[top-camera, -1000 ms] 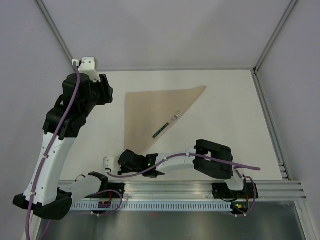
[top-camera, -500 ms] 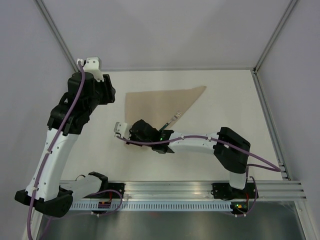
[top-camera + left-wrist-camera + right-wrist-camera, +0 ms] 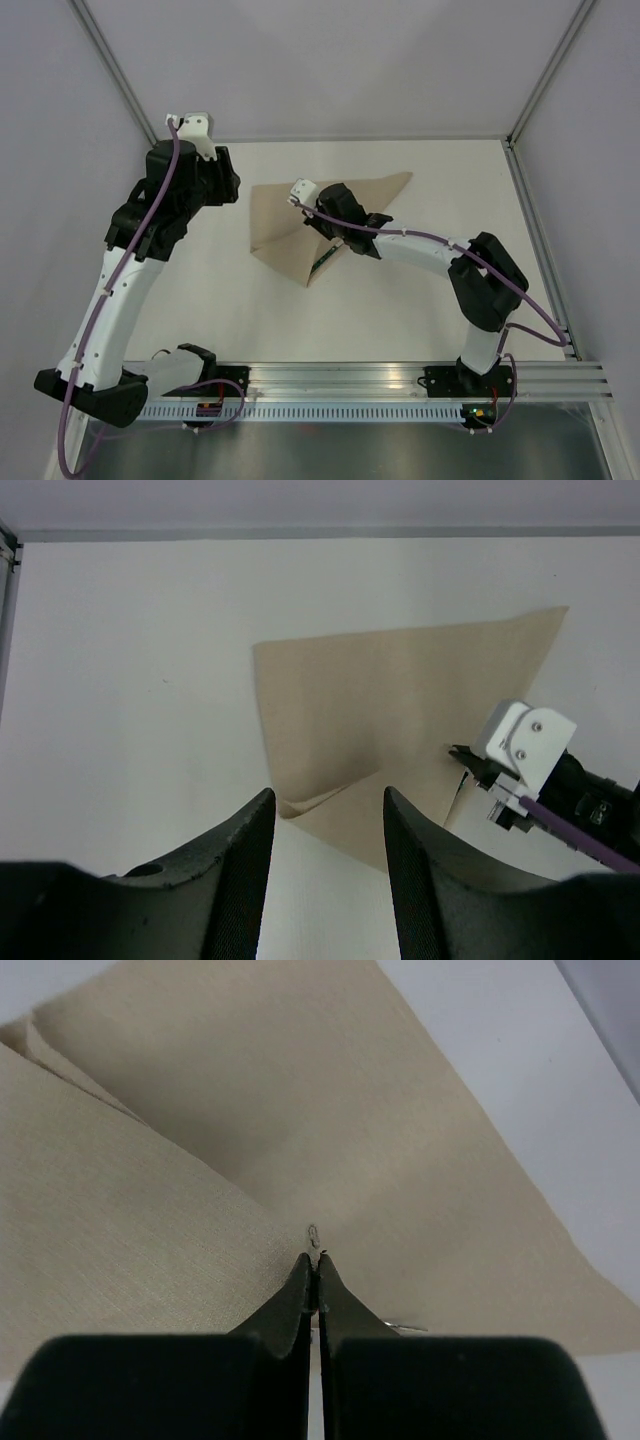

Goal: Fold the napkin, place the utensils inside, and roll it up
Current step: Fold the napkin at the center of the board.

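While L arm (image 3: 130,260) hovers, R arm (image 3: 420,245) stretches out, fingers (image 3: 298,1295) pinching napkin (image 3: 280,215).

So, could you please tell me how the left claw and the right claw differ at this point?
The left claw is open and empty, while the right claw is shut, pinching a fold of the napkin. The left claw hangs clear of the napkin, off to its left. The right claw sits over the napkin's middle. Both have dark fingers.
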Available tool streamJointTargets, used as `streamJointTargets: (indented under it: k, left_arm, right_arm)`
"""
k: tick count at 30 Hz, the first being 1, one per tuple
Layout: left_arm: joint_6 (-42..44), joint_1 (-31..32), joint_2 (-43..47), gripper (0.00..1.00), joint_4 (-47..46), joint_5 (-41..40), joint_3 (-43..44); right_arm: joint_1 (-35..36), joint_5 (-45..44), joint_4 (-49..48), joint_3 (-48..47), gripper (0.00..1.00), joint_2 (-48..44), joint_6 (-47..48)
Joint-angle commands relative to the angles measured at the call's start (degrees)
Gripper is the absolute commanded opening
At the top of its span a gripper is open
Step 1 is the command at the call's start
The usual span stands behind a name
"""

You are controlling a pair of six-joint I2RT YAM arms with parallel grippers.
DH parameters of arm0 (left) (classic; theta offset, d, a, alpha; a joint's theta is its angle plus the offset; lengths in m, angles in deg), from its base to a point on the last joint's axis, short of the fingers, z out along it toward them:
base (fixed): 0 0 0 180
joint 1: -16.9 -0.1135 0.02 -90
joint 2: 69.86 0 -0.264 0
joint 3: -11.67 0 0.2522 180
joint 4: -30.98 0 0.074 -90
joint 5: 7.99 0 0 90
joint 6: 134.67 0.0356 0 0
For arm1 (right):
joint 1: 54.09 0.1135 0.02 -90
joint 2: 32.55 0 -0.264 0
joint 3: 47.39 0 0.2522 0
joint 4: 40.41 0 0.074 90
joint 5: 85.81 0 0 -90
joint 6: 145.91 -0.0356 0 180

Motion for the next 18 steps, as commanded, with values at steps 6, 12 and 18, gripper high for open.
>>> streamJointTargets:
  k: [6, 12, 18]
  left_arm:
    - [-7.8, -0.1, -2.1, 0.52, -1.1, 3.0, -0.8]
    - [-7.9, -0.1, -2.7, 0.52, -2.2, 3.6, -1.7]
    - [-8.2, -0.1, -3.4, 0.52, -3.6, 5.1, -3.2]
  right_arm:
    - [-8.0, 0.2, 0.7, 3.4, 0.00, -1.8, 0.5]
    - [-10.9, 0.6, 0.5, 4.8, 0.01, -1.9, 0.6]
    - [-12.3, 0.8, 0.4, 6.0, 0.01, -1.6, 1.0]
